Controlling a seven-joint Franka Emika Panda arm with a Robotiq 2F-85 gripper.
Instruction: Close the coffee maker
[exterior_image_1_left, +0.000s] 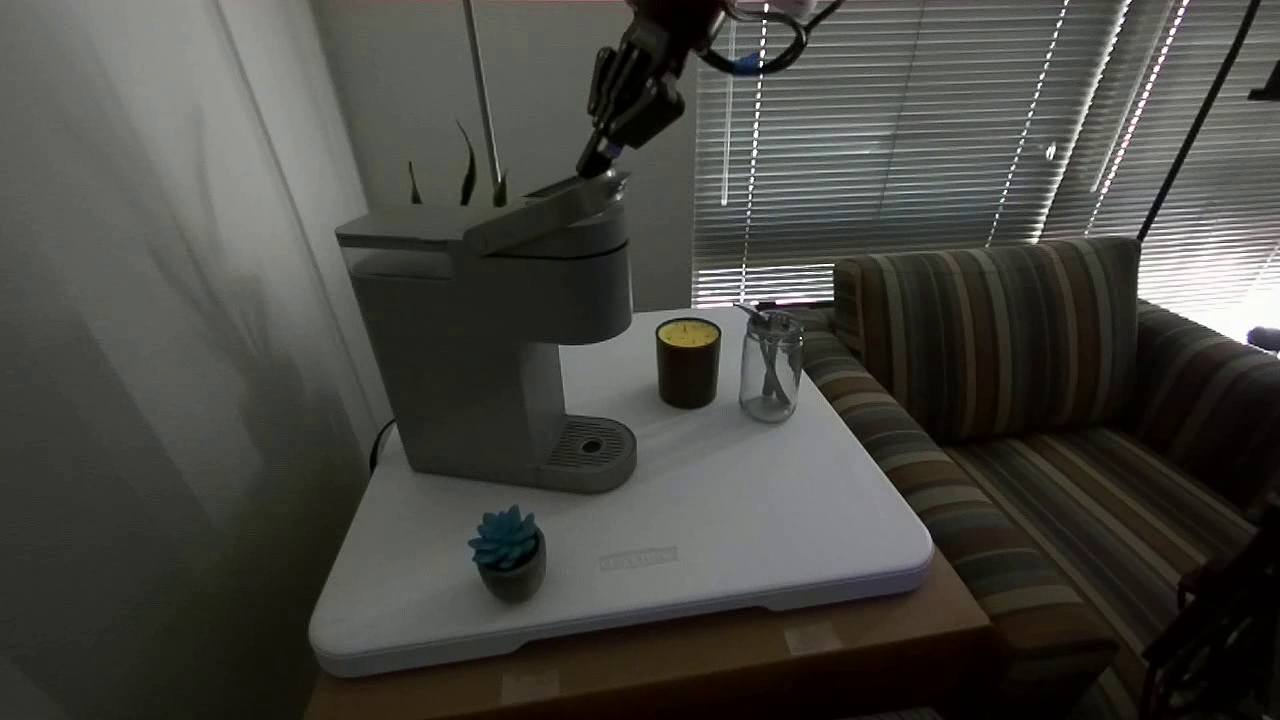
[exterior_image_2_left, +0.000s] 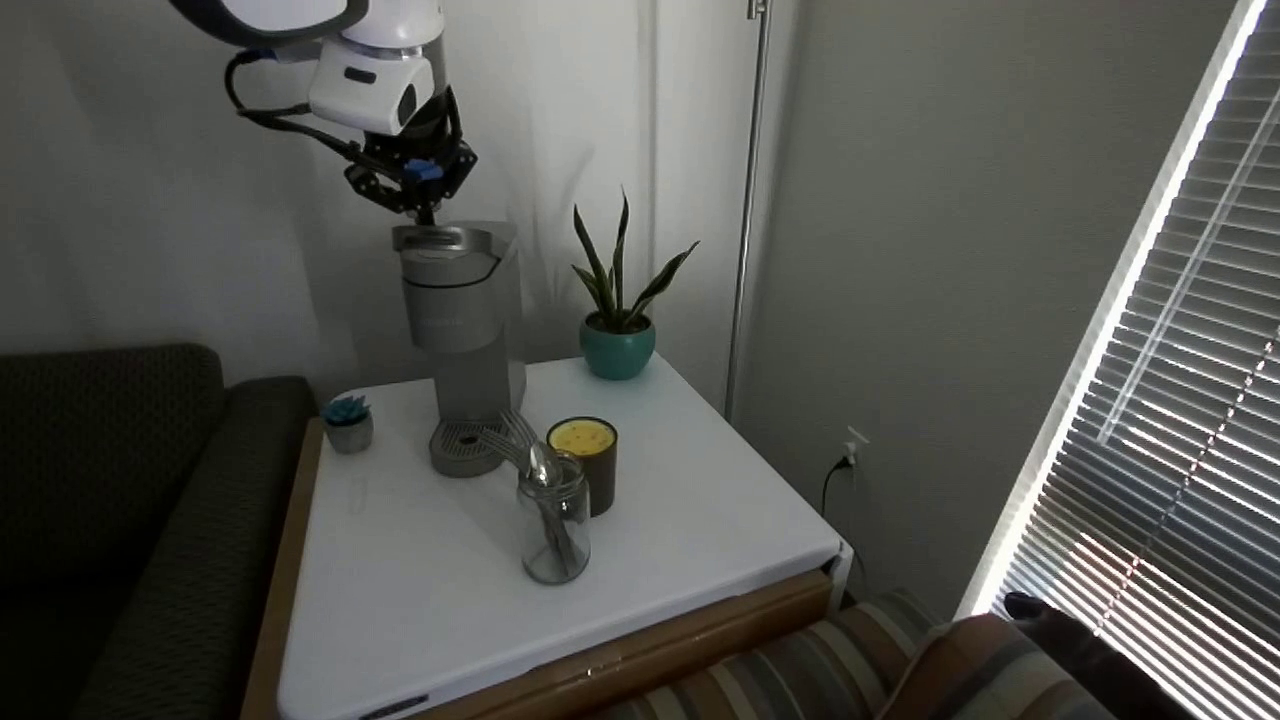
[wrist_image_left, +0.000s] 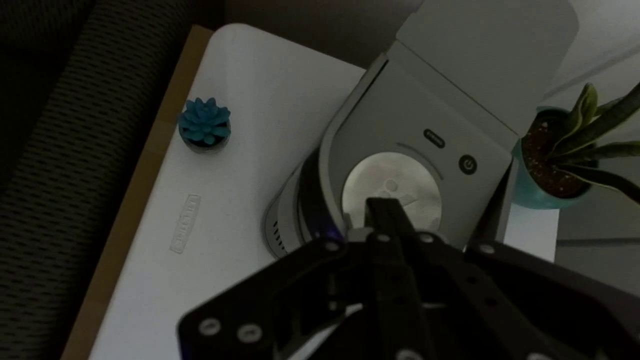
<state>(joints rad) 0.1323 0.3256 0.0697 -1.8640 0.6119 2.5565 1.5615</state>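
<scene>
Coffee maker (exterior_image_1_left: 480, 340): closing, I'd guess; lid (exterior_image_1_left: 545, 214) tipped up.
Tool (wrist_image_left: 384, 210): pinched together, empty, at coffee maker's top front.
Lid: probably needs pushing down next.

On the white table (exterior_image_1_left: 760, 505) stand a coffee maker (exterior_image_1_left: 470, 380), candle (exterior_image_1_left: 688, 372), jar (exterior_image_1_left: 771, 368) (near the candle), small blue plant (exterior_image_1_left: 507, 550) and larger green plant (exterior_image_2_left: 614, 306).

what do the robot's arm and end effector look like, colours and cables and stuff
The arm is rounded and mostly white, with dark edging and a small dark oblong mark. The end effector is black and angular, built of jointed links, with round grey screw heads. A black cable loops outside, and a small blue patch shows among the dark parts.
</scene>
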